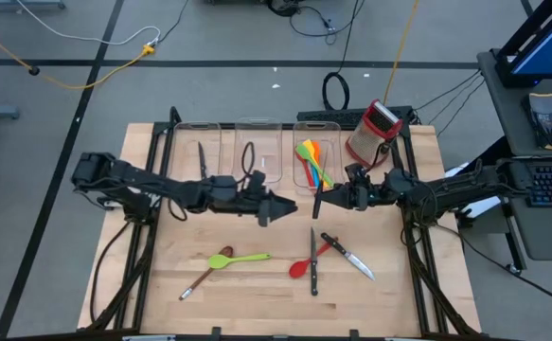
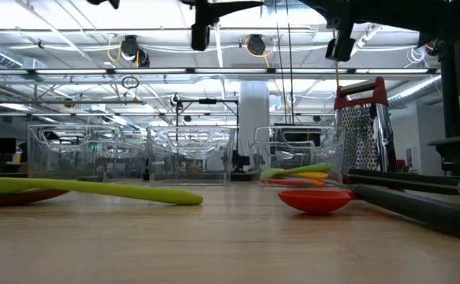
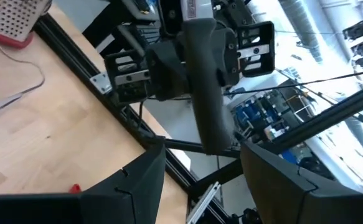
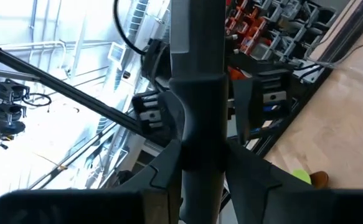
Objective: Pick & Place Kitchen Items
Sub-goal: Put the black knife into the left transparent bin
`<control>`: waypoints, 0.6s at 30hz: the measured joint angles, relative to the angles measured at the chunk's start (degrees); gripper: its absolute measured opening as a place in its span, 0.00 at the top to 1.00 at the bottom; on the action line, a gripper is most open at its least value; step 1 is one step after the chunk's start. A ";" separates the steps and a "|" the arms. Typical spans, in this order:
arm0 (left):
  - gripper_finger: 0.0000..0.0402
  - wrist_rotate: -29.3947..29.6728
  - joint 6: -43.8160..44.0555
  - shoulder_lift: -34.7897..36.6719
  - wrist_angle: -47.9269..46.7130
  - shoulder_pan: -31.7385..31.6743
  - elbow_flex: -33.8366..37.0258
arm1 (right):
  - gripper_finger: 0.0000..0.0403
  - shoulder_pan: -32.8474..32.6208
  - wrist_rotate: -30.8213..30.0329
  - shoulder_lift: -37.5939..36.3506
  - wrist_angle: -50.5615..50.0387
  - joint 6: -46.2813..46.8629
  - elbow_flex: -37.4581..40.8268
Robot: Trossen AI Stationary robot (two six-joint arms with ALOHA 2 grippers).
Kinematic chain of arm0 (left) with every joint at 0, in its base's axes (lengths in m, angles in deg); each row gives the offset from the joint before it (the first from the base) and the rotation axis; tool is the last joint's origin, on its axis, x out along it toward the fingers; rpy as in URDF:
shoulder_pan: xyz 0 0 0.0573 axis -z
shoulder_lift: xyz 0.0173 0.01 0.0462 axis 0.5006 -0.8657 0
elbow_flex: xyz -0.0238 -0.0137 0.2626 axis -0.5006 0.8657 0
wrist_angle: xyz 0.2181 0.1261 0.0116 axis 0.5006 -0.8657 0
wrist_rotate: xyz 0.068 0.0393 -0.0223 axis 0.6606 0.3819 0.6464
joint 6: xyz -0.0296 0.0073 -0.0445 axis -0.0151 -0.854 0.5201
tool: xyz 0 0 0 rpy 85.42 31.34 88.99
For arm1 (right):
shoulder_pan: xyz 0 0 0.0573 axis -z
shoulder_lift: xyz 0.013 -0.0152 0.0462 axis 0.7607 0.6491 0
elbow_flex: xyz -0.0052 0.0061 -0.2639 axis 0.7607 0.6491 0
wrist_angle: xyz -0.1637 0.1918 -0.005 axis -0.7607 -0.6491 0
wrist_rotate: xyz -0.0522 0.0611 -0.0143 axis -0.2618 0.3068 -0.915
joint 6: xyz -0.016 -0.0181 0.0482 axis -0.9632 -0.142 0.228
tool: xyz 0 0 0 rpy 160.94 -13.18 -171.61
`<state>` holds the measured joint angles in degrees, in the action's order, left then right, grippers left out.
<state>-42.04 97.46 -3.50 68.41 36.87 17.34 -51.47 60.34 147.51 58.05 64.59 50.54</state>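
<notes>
High view: utensils partly sorted. Already in the bins (image 1: pixel 257 128) at the far edge of the table (image 1: pixel 162 284): one knife (image 1: pixel 201 156) in the left bin, nothing in the mid bin, a bunch of green/yellow/orange spatulas (image 1: pixel 311 161) in the right bin. Grater (image 1: pixel 375 133) stands just right of the bins, not part of the job.

Left on the table, near side: green spatula (image 1: pixel 242 258) lying over a brown-handled spoon (image 1: pixel 200 279) at left-centre; red spoon (image 1: pixel 302 265), a dark knife (image 1: pixel 313 260) and a steel-bladed knife (image 1: pixel 351 258) crossed together right of centre. So approx 5 items to go, roughly half done by my count.

Right gripper (image 1: pixel 319 201), mid table, jaws pinching a black-handled utensil, prob a knife, held about level; right wrist view shows the handle clamped between the fingers. Looks like it's en route to a bin, not dropped yet.

Left gripper (image 1: pixel 274 210) faces it near centre, jaws spread, nothing between them in left wrist view. Judging by this: next is to hand the held piece to the left gripper, then clear the near-side items.
</notes>
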 joint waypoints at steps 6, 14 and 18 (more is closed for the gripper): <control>0.47 0.00 -0.04 -4.01 -4.21 -1.23 -5.73 | 0.78 0.03 -0.05 0.00 0.03 -0.46 0.00; 0.47 -2.58 0.04 -9.36 -4.76 -2.07 -11.83 | 0.78 0.03 0.01 0.02 -0.39 -0.87 0.00; 0.47 -3.57 0.15 -10.89 -4.66 -2.28 -13.21 | 0.78 0.01 0.01 0.02 -0.43 -0.91 0.00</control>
<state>-45.61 97.61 -14.39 63.75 34.59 4.13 -51.46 60.36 147.53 57.61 63.68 50.55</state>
